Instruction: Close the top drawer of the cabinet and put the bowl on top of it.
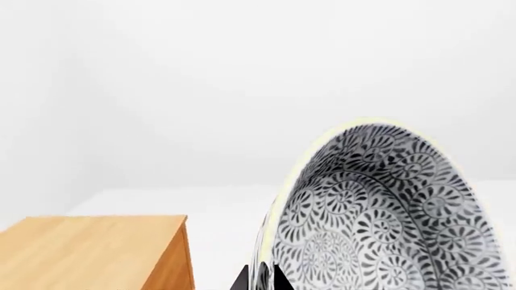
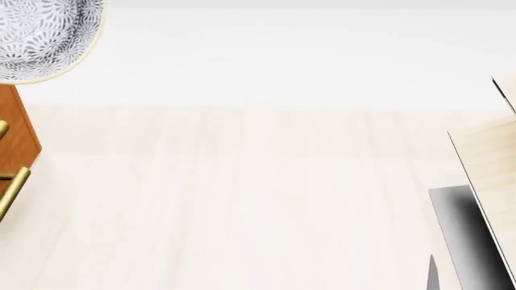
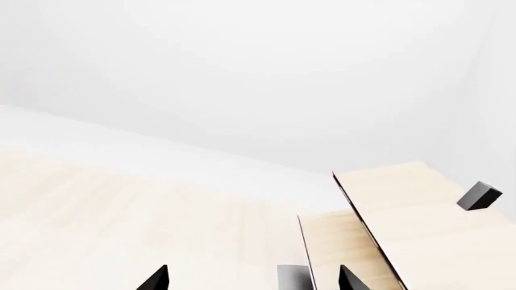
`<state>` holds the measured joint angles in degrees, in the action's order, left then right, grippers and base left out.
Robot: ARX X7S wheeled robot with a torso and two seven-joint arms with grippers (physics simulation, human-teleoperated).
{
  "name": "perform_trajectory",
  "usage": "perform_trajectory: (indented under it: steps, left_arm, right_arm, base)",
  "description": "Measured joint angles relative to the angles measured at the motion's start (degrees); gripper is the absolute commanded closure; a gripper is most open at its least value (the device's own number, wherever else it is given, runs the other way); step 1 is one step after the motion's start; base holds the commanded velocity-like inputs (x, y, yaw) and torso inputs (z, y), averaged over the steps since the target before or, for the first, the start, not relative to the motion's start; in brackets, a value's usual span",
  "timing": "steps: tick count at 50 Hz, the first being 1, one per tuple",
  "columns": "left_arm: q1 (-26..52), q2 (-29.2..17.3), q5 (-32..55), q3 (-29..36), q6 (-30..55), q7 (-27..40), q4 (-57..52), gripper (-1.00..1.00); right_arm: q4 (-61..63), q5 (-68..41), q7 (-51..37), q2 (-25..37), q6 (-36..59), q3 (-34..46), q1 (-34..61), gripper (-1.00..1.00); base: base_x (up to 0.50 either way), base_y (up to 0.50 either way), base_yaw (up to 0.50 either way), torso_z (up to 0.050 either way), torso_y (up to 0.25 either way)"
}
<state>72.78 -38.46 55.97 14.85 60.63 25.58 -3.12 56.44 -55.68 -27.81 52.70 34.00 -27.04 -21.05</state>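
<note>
**Bowl held up near cabinet, drawer state out of view**

Left wrist view: the bowl (image 1: pixel 387 217) fills the lower corner close to the camera, tilted so its grey floral inside faces the lens, cream rim visible. Two dark tips of the left gripper (image 1: pixel 262 279) show at the frame edge, one on each side of the bowl's rim – looks clamped on the rim, though only the tips are visible. The cabinet (image 1: pixel 96 251) sits beside the bowl, its flat orange-brown top and one side showing; the bowl is not resting on it in this view.

Head view: bowl (image 2: pixel 40 36) is in the top left corner, patterned inside showing, above the cabinet's edge (image 2: pixel 16 136). Two brass handles (image 2: pixel 12 190) poke in at the left border – the drawer fronts are cut off, so cannot tell if the top drawer is shut. Pale wood floor (image 2: pixel 241 205) across the middle. Pale plywood structure (image 2: pixel 484 163) with a dark base at right.

Right wrist view: right gripper (image 3: pixel 254 279) fingertips set wide apart, nothing between them, with the plywood structure (image 3: pixel 419 217) beyond them.
</note>
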Motion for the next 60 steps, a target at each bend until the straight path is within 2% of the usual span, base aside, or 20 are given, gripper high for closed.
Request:
perform_trajectory:
  steps: [39,60]
  left_arm:
    - [-0.48,-0.1,5.53,-11.75,-0.98,6.63,6.36,1.0]
    - [0.73,-1.32,6.81,-14.03,-0.46,8.04,7.26,1.0]
  right_arm:
    - [-0.15,1.55,0.6,-0.35,-1.47,-0.26,-2.46,-1.0]
    - [-0.62,1.73,0.66,-0.16,-2.14,-0.05,-2.68,-1.0]
  base:
    - [0.0,0.0,0.0,0.0,0.001]
    - [0.0,0.0,0.0,0.0,0.0]
